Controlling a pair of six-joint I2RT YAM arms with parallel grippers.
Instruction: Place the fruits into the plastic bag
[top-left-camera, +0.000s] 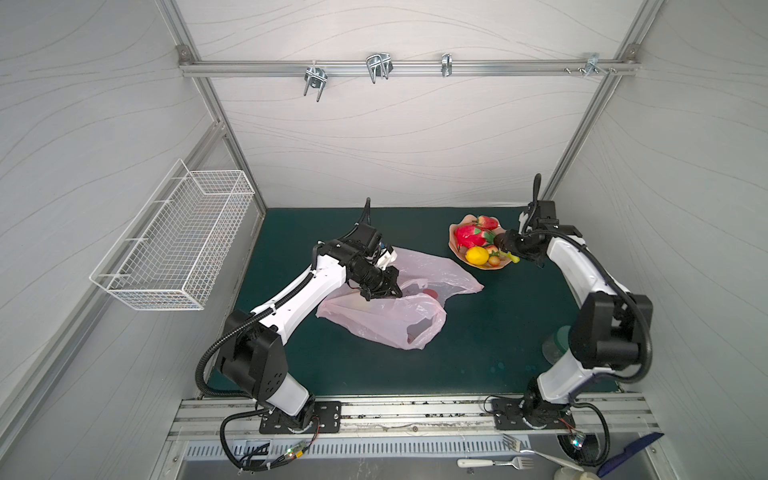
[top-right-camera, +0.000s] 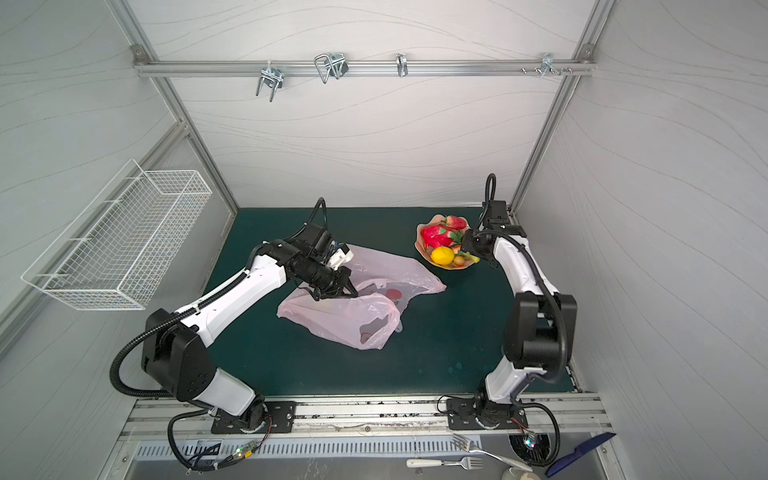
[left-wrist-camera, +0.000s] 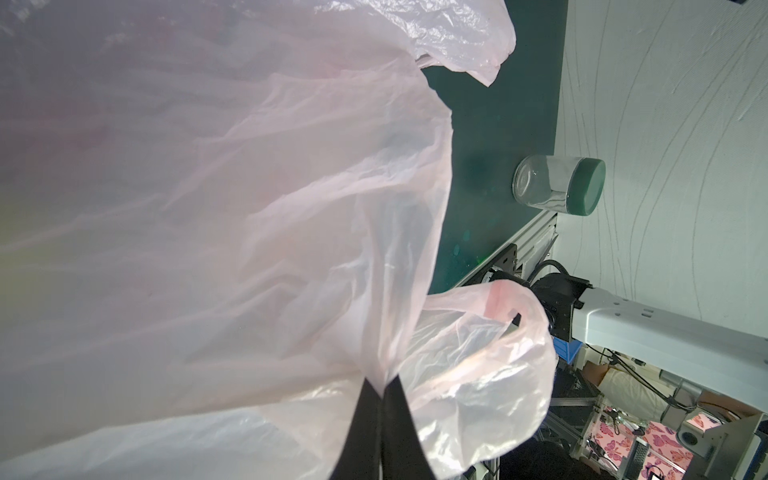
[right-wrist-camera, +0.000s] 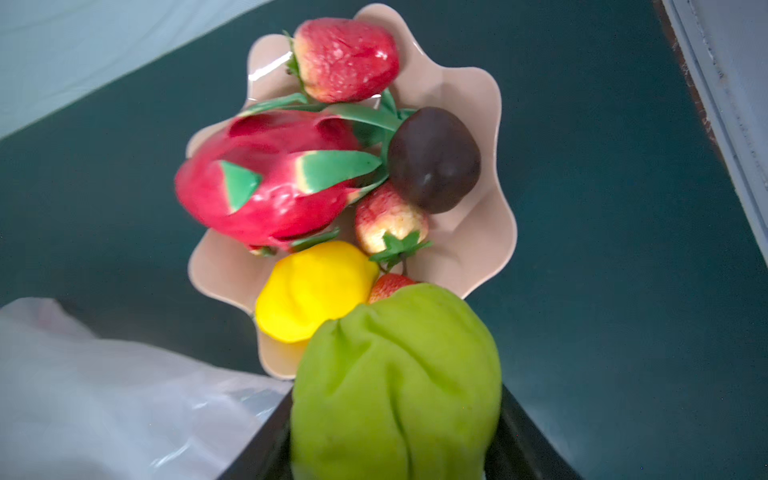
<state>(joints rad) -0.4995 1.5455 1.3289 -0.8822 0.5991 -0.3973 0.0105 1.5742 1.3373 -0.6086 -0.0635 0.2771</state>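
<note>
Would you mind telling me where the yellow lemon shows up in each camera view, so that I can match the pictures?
In a top view: lemon at the near edge of the plate, on the side toward the plastic bag.
In a top view: the same spot on the plate.
Left wrist: not in it; mostly plastic bag.
Right wrist: lemon between dragon fruit and green pear.
Shared landmark: the plastic bag, in all four views.

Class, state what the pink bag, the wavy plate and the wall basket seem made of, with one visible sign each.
Plastic bag: thin translucent film, crinkled and glossy.
Plate: probably smooth moulded plastic; light glints on its rim.
Wire basket: seemingly white-coated metal wire; open grid.
</note>
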